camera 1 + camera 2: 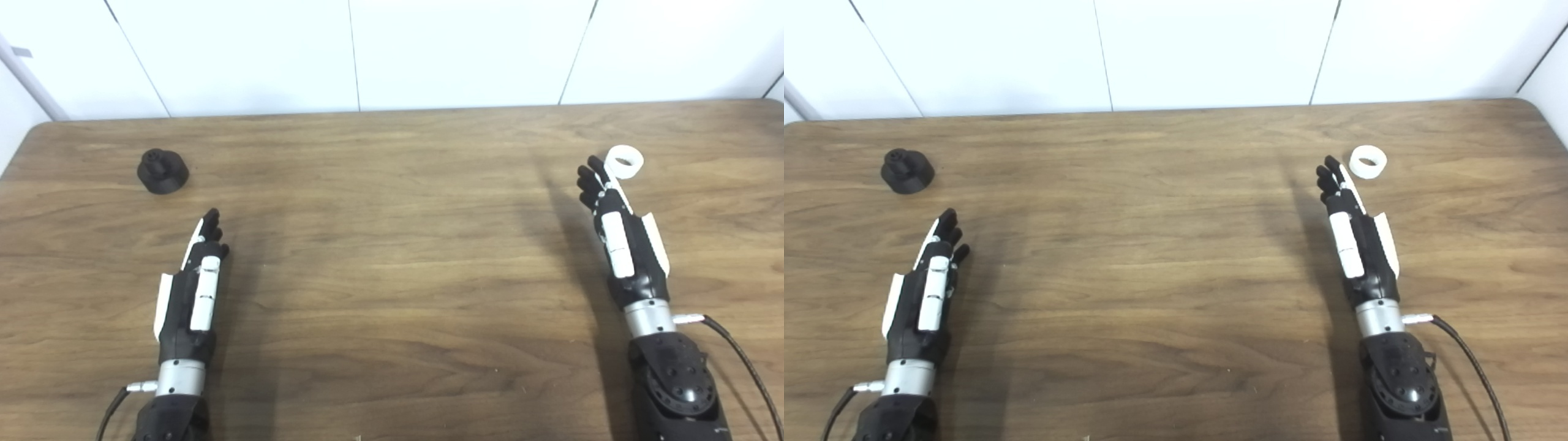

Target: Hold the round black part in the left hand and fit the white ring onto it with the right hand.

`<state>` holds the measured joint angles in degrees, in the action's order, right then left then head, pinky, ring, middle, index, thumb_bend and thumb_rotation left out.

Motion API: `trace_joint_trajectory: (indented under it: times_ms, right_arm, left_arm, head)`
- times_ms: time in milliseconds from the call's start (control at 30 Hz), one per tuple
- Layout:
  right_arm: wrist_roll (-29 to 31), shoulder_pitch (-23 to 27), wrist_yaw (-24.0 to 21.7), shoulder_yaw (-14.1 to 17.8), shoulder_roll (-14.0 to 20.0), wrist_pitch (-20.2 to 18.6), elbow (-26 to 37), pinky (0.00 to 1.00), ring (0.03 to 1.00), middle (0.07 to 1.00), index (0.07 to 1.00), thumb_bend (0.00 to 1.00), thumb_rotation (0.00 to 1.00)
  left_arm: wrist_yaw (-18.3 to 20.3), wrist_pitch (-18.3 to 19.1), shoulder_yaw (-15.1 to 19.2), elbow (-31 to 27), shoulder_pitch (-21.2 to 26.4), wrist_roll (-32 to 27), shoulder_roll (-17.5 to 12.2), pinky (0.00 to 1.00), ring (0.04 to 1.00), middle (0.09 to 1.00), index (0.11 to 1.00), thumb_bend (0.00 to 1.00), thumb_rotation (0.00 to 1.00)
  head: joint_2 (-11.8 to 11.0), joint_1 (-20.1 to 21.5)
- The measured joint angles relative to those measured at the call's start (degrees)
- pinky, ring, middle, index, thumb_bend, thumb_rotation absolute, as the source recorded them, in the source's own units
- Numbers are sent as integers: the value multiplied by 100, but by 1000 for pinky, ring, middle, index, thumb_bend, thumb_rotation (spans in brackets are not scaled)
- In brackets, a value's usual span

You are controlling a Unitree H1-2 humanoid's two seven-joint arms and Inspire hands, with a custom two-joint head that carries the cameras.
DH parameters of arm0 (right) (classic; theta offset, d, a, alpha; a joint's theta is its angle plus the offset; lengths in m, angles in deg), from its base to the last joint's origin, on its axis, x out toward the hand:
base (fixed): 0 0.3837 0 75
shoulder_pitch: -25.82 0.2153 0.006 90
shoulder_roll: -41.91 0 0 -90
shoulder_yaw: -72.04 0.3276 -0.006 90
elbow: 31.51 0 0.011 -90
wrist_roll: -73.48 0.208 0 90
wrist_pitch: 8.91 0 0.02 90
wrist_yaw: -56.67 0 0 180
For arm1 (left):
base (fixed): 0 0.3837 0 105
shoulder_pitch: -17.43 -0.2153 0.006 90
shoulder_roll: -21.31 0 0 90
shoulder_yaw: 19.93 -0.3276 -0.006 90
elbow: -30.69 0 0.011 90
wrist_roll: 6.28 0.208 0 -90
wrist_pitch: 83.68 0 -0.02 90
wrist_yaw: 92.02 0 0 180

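Both hands are spread, empty — bring your left hand (195, 278) up around the round black plastic part (162, 171), your right hand (1353, 229) beside the small white ring (1368, 162).

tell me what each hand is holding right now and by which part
Nothing is held. The left hand is short of the black part; the right hand is beside the white ring.

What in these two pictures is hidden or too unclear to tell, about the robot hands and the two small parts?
- Ring: in the left eye view the right robot hand overlaps its near edge, so contact is unclear; the right eye view shows a gap.
- Black part: too small and dark in both views to show its top detail.
- Left robot hand: palm faces away in both views.
- Both arms: cut off by the bottom edge.
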<state>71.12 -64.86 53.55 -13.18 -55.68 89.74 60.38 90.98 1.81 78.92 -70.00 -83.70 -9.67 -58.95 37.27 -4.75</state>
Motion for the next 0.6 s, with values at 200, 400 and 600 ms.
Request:
trace_joint_trajectory:
  times_ms: [200,400,600]
  right_arm:
    - [1,-3,0,0,-1,-11,7,930,930,930,948,439,1000]
    - [-4,-4,0,-1,-2,-10,6,931,928,929,947,456,1000]
    - [106,-3,-6,12,2,13,-4,941,926,931,949,475,1000]
  left_arm:
    - [0,7,0,-2,0,3,-2,1000,1000,995,975,428,867]
    - [0,2,-1,-2,0,3,-2,1000,1000,993,975,424,866]
    - [-31,-10,-34,-1,0,60,0,1000,1000,991,970,459,845]
  head:
    - [0,0]
    - [-17,-35]
    - [-219,-622]
